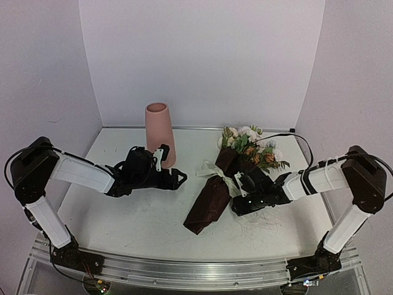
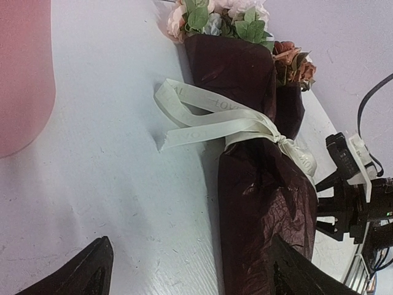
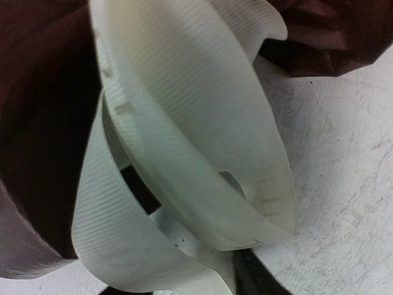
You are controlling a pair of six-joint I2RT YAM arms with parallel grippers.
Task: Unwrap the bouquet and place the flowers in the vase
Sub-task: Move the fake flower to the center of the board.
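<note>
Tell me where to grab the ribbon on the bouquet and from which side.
Take the free loop of the ribbon, not the knot. That loop stands clear of the dark red wrapping and spreads over the table toward the vase, so coming from the vase side, low along the table, looks best.

The only writing we can find is on the cream ribbon (image 2: 212, 117) tied around the bouquet (image 2: 261, 190). In the left wrist view we make out raised capitals running along the band, in the same pale colour as the ribbon itself. On the upper strand we read what looks like "LOVE". On the lower tail we see a few more letters of the same kind, too faint for us to read as a word. In the right wrist view the ribbon is blurred, and we can read nothing on it.
</note>
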